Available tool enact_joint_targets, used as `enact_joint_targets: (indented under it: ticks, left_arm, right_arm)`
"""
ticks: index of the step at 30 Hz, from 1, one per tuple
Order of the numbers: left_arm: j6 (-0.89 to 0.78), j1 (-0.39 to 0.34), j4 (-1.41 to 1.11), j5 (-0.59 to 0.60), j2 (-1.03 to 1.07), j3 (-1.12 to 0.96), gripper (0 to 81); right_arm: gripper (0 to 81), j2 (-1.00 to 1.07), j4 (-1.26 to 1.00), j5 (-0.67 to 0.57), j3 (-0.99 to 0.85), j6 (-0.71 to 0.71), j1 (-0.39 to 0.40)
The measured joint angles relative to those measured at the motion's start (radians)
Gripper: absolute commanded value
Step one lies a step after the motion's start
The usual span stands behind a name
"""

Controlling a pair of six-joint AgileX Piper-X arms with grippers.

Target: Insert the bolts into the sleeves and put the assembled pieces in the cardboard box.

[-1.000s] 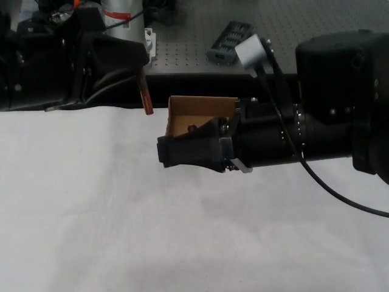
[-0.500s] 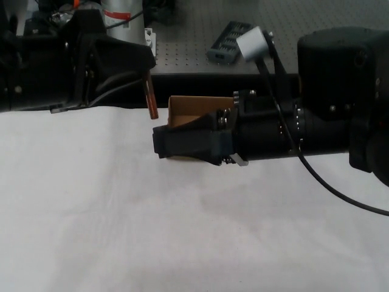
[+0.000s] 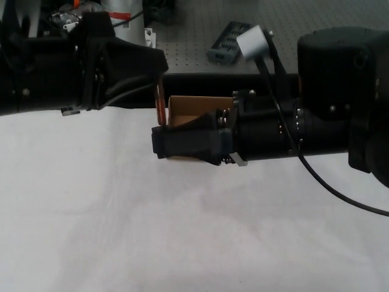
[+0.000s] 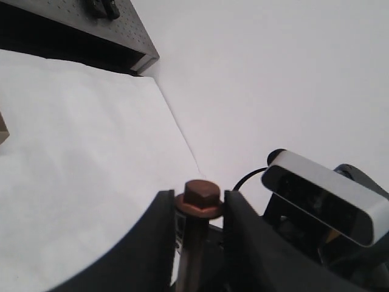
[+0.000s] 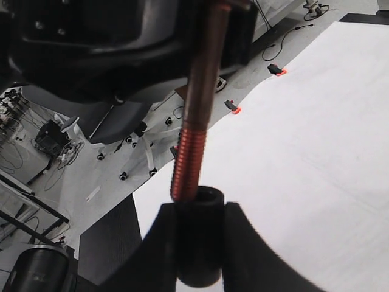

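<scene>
The left pincer (image 4: 197,205) gripped a copper bolt (image 4: 202,193) below its head, threaded tip at the mouth of the black sleeve (image 5: 199,246) clenched in the right pincer (image 5: 200,213), just before the cardboard box (image 3: 193,108) at the far edge of the bench's broad white sheet (image 3: 182,231).

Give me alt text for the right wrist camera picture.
A copper-coloured threaded bolt, held by the left claw, has its tip at the mouth of a black cylindrical sleeve gripped in the right claw. A white sheet lies behind.
</scene>
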Motion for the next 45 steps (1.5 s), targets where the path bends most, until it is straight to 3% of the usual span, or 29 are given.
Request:
enact_joint_targets:
  ticks: [20,45]
  left_arm:
    - [0.066,-0.009,0.002,-0.045,0.000,0.000,0.6]
    - [0.089,-0.009,0.002,-0.045,0.000,0.000,0.6]
  right_arm:
    - [2.8,0.001,0.068,-0.052,-0.010,0.002,0.000]
    - [2.8,-0.008,0.053,-0.029,-0.010,-0.005,-0.005]
